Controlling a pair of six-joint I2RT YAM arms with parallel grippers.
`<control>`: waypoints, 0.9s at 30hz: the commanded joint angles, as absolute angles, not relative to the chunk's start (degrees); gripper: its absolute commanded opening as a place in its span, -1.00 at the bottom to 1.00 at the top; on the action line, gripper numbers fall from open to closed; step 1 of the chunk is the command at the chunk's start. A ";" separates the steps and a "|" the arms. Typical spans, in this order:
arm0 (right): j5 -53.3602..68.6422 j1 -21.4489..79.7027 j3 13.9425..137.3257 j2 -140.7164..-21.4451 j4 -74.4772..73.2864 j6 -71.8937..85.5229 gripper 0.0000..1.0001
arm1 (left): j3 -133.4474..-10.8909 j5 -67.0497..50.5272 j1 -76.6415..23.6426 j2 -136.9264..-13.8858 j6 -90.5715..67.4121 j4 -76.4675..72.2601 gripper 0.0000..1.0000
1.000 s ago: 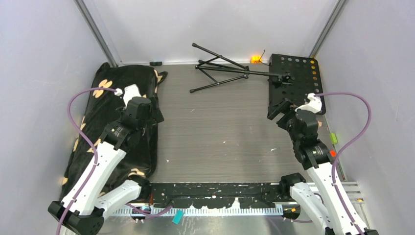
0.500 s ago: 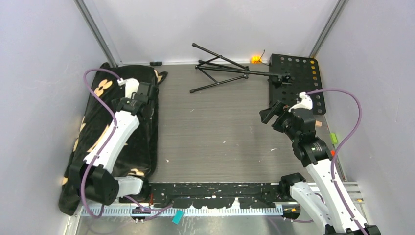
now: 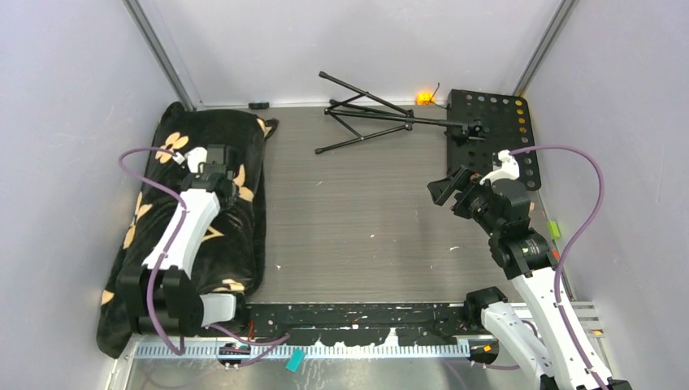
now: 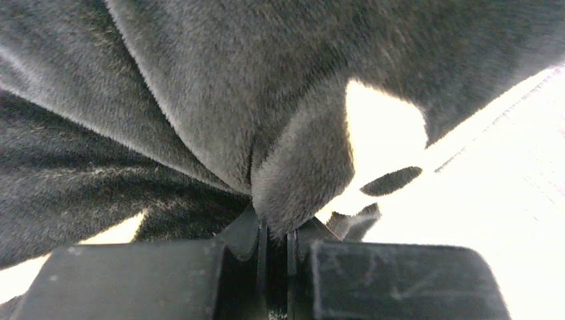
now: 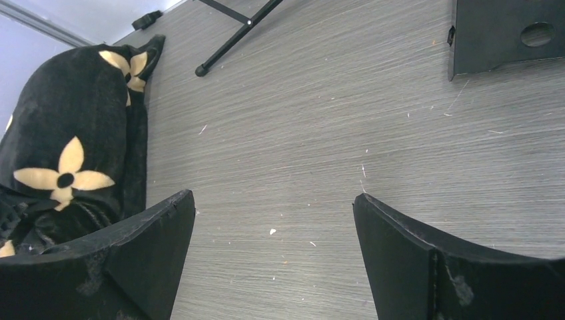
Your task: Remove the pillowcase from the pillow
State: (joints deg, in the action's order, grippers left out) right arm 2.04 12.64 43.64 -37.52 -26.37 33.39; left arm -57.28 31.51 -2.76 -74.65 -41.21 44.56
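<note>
The pillowcase (image 3: 244,146), black plush with tan flowers, lies lengthwise along the table's left side and also shows in the right wrist view (image 5: 66,127). It covers the pillow entirely, so the pillow is hidden. My left gripper (image 3: 213,159) sits on the case's far half. In the left wrist view that gripper (image 4: 276,230) is shut on a pinched fold of the black plush (image 4: 300,180). My right gripper (image 3: 443,188) hovers over the bare table on the right, open (image 5: 273,200), with nothing between its fingers.
A folded black tripod stand (image 3: 370,114) lies at the back middle, joined to a black perforated plate (image 3: 496,134) at the back right, which also shows in the right wrist view (image 5: 506,33). Grey walls close in both sides. The grey table (image 3: 357,227) stretches between the arms.
My left arm stretched out along the pillowcase; its gripper came down on the far part and shut on a fold. My right gripper shifted slightly left and stayed open.
</note>
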 commanded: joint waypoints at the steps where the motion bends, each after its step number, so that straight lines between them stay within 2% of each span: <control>1: 3.44 12.90 45.56 -37.12 -25.97 33.54 0.86 | -66.21 27.52 -1.92 -68.28 -38.96 45.84 -1.00; 5: 3.91 12.87 46.36 -37.75 -25.77 33.66 0.86 | -86.16 17.65 -1.92 -70.63 -37.87 51.34 -1.00; 9: 4.10 12.83 47.36 -38.23 -25.97 33.73 0.86 | -99.48 -5.76 -1.93 -73.76 -44.97 46.76 -1.00; 11: 4.11 12.91 47.65 -38.23 -26.10 33.82 0.86 | -100.57 -16.22 -2.50 -73.75 -53.14 38.23 -1.00; 14: 4.67 12.92 47.64 -38.47 -26.17 33.99 0.86 | -101.59 -24.18 -5.85 -73.34 -60.92 25.61 -1.00; 18: 5.19 12.83 47.94 -39.16 -26.99 33.92 0.86 | -100.10 -28.94 -7.04 -71.04 -65.88 18.25 -1.00; 20: 5.05 12.86 48.22 -39.71 -27.52 33.84 0.86 | -97.44 -26.20 -7.04 -68.60 -62.90 20.19 -0.95; 21: 4.95 12.84 48.39 -39.99 -27.85 33.76 0.86 | -96.30 -22.27 -6.96 -67.63 -60.37 23.13 -0.75; 22: 4.93 12.89 48.54 -40.30 -28.06 33.75 0.86 | -95.50 -17.86 -6.94 -66.91 -57.40 27.27 -0.36; 24: 5.00 12.91 48.83 -40.66 -28.58 33.84 0.86 | -94.61 -7.48 -6.95 -66.68 -52.33 38.99 0.94; 27: 5.31 12.92 49.05 -40.76 -29.02 33.75 0.86 | -92.66 3.51 -6.86 -68.55 -44.06 46.72 1.00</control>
